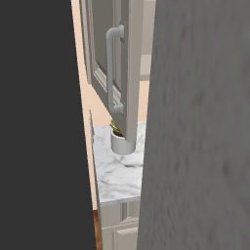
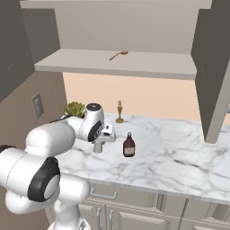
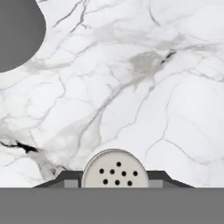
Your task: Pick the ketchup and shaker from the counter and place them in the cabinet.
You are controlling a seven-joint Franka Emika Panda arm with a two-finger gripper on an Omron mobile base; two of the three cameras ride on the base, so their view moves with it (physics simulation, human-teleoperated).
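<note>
Overhead, in the right base view, the open cabinet (image 2: 121, 63) showed a pale shelf with a small spoon (image 2: 119, 55) lying near its back edge; wide bare shelf lay to either side of the spoon. Its open door (image 2: 215, 72) hung at the far right, its lower corner over the counter (image 2: 179, 157).

At the left of the counter, a small potted plant (image 2: 74, 109) stood by the wall, just behind the arm. The gripper (image 2: 98, 147) pointed straight down at the marble, close to the counter's left end. In the hand view a round shaker (image 3: 115, 169) with dark holes in its top sat between the two dark finger tips, which stood close beside it on either side (whether they were actually pressing it, I could not tell).

Next to the right, the ketchup (image 2: 129, 145), a dark bottle with a small cap, stood upright on the marble, near the gripper but apart from it. Behind it, by the wall, stood a slim brass candlestick (image 2: 119, 112).

Beyond the ketchup, the marble ran bare to the right, with open room between the bottle and the front edge.

In the left base view, a door with a grey handle (image 1: 114, 68) hung over the counter's corner.
</note>
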